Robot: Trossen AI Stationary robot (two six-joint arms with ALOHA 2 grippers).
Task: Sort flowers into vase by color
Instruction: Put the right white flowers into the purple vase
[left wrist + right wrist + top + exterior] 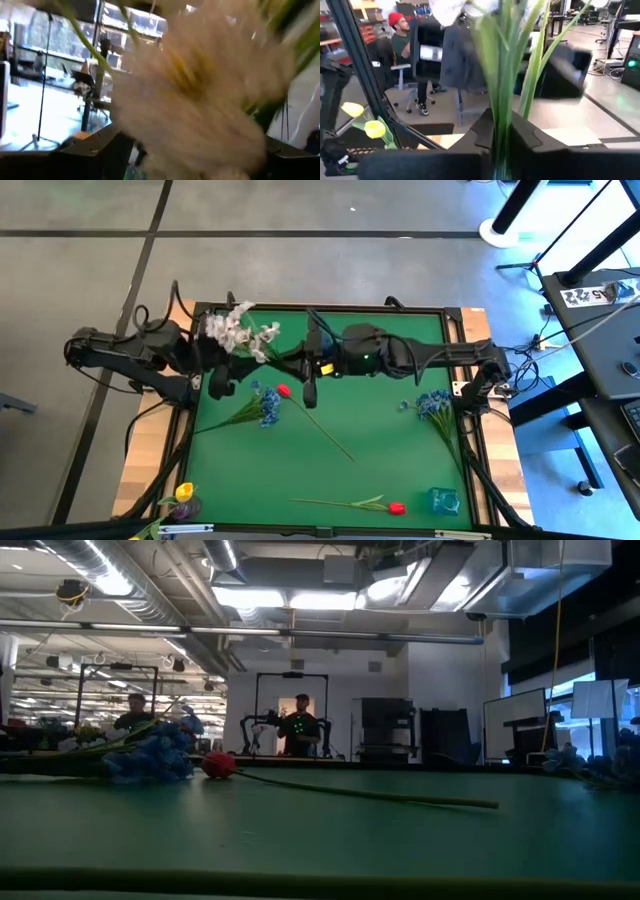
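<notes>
Holding the white spray point(240, 330) up near the back left of the green mat point(330, 470) is where we are right now — both arms meet there. Our right gripper point(501, 132) is pinched on the green stems, which run straight up between its fingers in the right wrist view. Our left gripper point(215, 385) sits right beside the blossoms, and its wrist camera is filled with white petals, and its fingers are spread part open.

Elsewhere on the mat: a red tulip point(284, 391) lies mid-mat with its long stem point(325, 425) running toward the front right, its head just beside a blue cluster point(268, 405). A 2nd blue cluster point(432, 404) lies near the right edge, and a 2nd red tulip point(396, 507) rests along the front edge, near a small teal container point(444, 501). The yellow tulips point(184, 492) already stand in a vase point(188, 508) at the front left corner.

Our read: this looks like a hand-over or regrasp of the white spray, mid-air, before it goes into its vase — though we can't spot a vase for white in these shots. The next move calls for 1 gripper taking a firm hold low on the stems before the other lets go, keeping the bunch upright so nothing slips.
</notes>
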